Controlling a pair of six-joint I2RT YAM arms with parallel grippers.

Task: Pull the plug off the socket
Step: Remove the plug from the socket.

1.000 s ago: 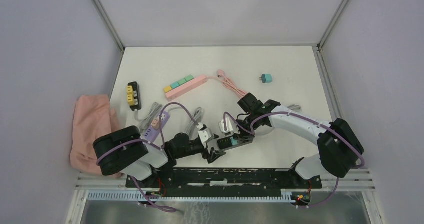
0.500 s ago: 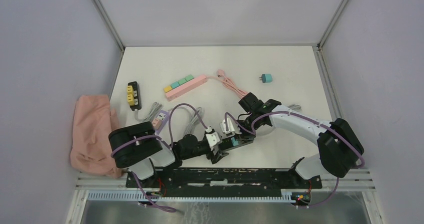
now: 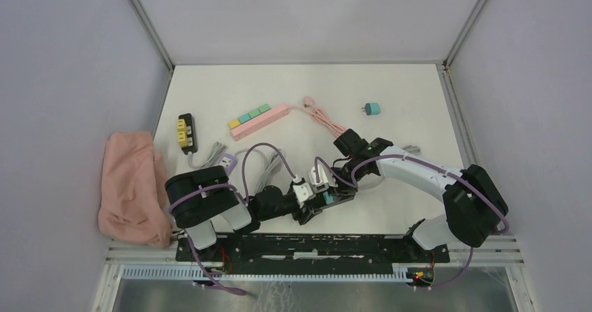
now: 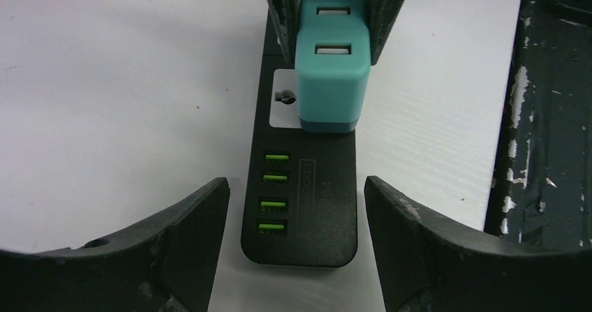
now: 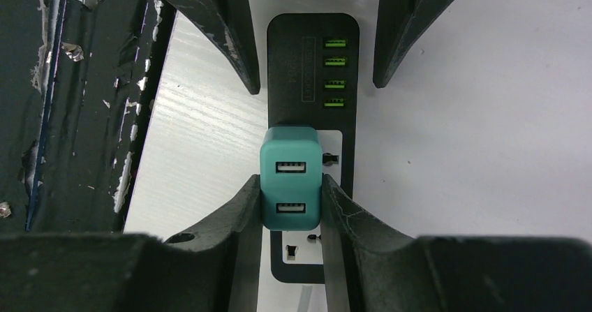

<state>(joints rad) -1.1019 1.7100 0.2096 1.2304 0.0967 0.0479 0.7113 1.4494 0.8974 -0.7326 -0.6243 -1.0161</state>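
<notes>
Top view: left gripper [image 3: 305, 204] now sits hard against the right gripper [image 3: 334, 195] near the table's front edge; a second ago it lay slightly left of it, and the left arm's base link has swung rightward since; right arm unchanged; teal plug [image 3: 326, 197] just visible between the two. Left wrist view: left fingers [image 4: 174, 249] stand wide apart, straddling the USB end of the black power strip [image 4: 307, 214] with bare table showing on each side, gripping nothing; the plug is seated in the strip's white socket panel, pinched from beyond by the right fingers [image 4: 279, 5]. Right wrist view: right jaws are clamped on the plug's two sides; plug upright on the strip.
</notes>
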